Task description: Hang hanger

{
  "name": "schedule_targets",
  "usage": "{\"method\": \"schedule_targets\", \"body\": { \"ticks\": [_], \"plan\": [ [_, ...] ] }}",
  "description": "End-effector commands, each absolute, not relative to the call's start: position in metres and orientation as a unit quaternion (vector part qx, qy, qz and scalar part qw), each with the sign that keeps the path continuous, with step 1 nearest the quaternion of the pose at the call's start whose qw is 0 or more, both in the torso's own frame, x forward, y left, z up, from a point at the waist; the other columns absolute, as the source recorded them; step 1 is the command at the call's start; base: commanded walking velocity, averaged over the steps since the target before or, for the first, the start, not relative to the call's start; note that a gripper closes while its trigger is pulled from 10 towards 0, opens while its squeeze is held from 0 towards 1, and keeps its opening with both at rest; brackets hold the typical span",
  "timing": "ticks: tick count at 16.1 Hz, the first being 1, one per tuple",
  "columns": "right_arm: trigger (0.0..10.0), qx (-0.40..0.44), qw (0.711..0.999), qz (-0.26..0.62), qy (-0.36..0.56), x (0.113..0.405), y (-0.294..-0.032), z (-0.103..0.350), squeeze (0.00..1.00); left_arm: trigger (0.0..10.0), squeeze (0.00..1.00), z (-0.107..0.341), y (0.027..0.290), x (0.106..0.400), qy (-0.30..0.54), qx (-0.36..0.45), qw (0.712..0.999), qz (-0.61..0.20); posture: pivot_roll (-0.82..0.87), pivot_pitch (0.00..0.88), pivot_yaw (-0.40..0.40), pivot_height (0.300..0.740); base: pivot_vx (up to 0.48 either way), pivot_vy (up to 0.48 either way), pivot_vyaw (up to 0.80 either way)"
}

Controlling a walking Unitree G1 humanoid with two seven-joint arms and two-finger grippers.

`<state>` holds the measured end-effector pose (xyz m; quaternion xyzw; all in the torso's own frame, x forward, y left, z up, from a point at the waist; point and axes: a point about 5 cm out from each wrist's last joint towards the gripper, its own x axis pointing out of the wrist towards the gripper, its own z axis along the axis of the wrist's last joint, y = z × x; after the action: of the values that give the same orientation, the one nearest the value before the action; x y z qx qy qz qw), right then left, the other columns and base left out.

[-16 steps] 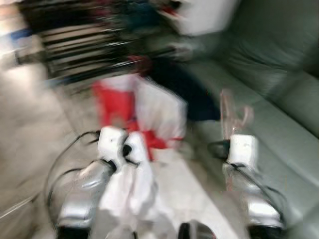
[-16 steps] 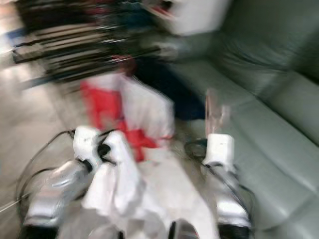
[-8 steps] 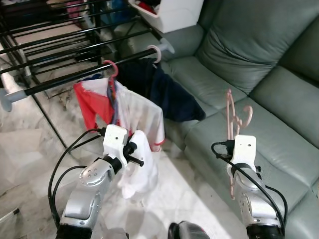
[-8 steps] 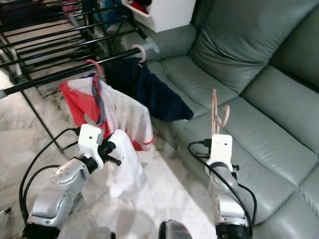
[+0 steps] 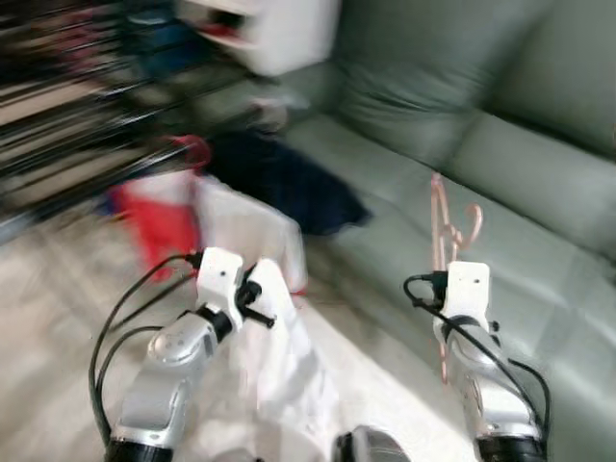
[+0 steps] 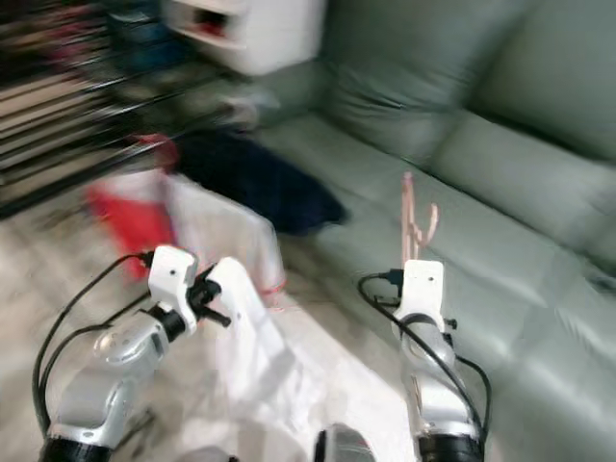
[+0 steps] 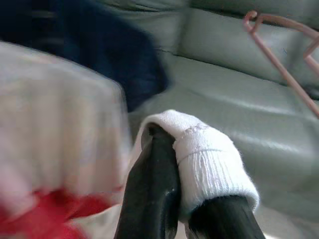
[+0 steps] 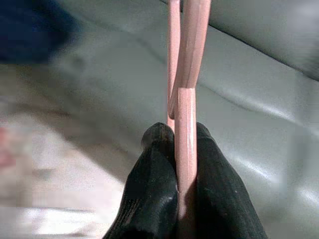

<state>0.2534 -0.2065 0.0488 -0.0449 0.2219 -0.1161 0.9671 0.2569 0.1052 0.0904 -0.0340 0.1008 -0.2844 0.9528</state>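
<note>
- Because the pink hanger (image 8: 185, 74) is pinched edge-on between the closed jaws of the right gripper (image 8: 180, 149), held upright over the green sofa (image 5: 539, 173) with its hook topmost, the hold looks narrow; a sideways knock could twist it in the pads or pull it free.
- While the head views are smeared, the hook's aim is hard to judge, so reaching now could miss the rail or snag on something near it.
- With its jaws closed on a white garment (image 7: 199, 149), the left gripper (image 5: 252, 289) holds it up, and the cloth hangs down toward the pale floor (image 5: 58, 318); the loose length could drag, catch under the robot, or slip out of the pinch.
- As the hanger and the garment sit well apart, one in each gripper, bringing them together risks the thin frame tangling in the folds.
- Further out, the black drying rack (image 5: 67, 125) already carries a red and white shirt (image 5: 164, 207) and a dark navy garment (image 5: 279, 178); a hook swung in carelessly could catch on these or push them along the bar.
- Beyond them a blurred white box (image 5: 279, 29) stands near the sofa's arm, and a wide swing of the arm could strike it.
</note>
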Motion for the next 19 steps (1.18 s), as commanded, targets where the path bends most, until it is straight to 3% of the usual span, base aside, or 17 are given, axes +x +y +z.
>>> {"method": "schedule_targets", "body": {
  "ticks": [1,6,9,10,12,14,15,19],
  "plan": [
    [10.0,-0.040,0.971,-0.110,0.208,0.259,-0.202,0.055,0.00,10.0,0.00,0.097,0.110,0.257,0.084,-0.022,0.956,-0.280,0.00,0.053,-0.019,0.740,0.000,0.289,0.00],
    [10.0,-0.043,0.971,-0.107,0.207,0.259,-0.201,0.055,0.00,10.0,0.00,0.100,0.110,0.257,0.068,-0.001,0.956,-0.286,0.00,0.052,-0.021,0.740,0.000,0.000,0.00],
    [10.0,-0.044,0.972,-0.105,0.208,0.259,-0.201,0.055,0.00,10.0,0.00,0.108,0.115,0.263,0.031,0.085,0.954,-0.287,0.00,0.050,-0.022,0.740,0.000,0.000,0.00],
    [10.0,-0.046,0.971,-0.101,0.213,0.258,-0.201,0.054,0.00,10.0,0.00,0.113,0.121,0.268,0.006,0.149,0.947,-0.283,0.00,0.050,-0.022,0.740,0.000,0.000,0.00],
    [10.0,-0.063,0.970,-0.092,0.215,0.255,-0.204,0.055,0.00,10.0,0.00,0.112,0.123,0.267,-0.005,0.326,0.869,-0.372,0.00,0.049,-0.024,0.740,0.000,0.000,0.00],
    [10.0,-0.073,0.974,-0.101,0.188,0.256,-0.208,0.061,0.00,10.0,0.00,0.098,0.135,0.268,0.053,0.421,0.810,-0.404,0.00,0.049,-0.024,0.740,0.000,0.000,0.00],
    [10.0,-0.078,0.978,-0.097,0.169,0.260,-0.208,0.066,0.00,10.0,0.00,0.096,0.148,0.274,0.075,0.441,0.804,-0.392,-0.01,0.044,-0.022,0.740,0.000,0.000,0.00],
    [10.0,-0.074,0.978,-0.089,0.175,0.262,-0.203,0.064,0.00,10.0,0.00,0.110,0.146,0.289,0.025,0.387,0.861,-0.329,0.00,0.040,-0.024,0.740,0.000,0.000,0.00]
  ]
}}
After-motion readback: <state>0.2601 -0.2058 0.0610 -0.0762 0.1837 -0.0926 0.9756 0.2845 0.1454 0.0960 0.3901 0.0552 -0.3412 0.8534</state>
